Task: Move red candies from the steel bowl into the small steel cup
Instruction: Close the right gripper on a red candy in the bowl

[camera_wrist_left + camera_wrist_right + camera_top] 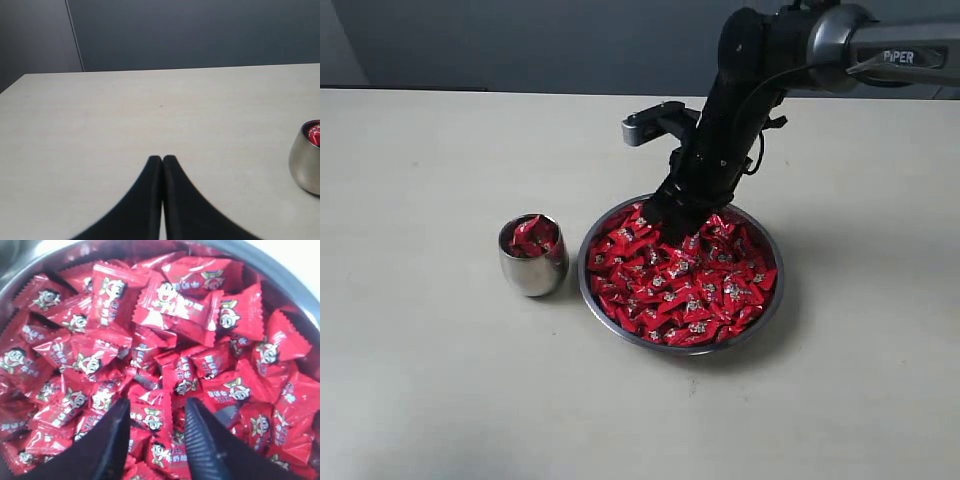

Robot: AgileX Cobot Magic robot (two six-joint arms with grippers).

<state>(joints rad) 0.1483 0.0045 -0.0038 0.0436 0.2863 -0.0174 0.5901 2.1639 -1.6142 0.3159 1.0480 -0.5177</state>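
The steel bowl [582,285] sits right of centre, heaped with red candies [685,285]. Just to its left stands the small steel cup [533,270], with a few red candies [534,237] inside. My right gripper [670,222] points down into the far left part of the bowl. In the right wrist view it [157,405] is open, its jaws straddling candies [165,300] on top of the pile, inside the bowl's rim [280,270]. My left gripper [162,158] is shut and empty above bare table, with the cup [305,165] off to one side. It is outside the exterior view.
The pale table [430,380] spreads around both vessels. A dark wall [520,40] runs behind the table's far edge. The right arm [880,50] reaches in from the upper right.
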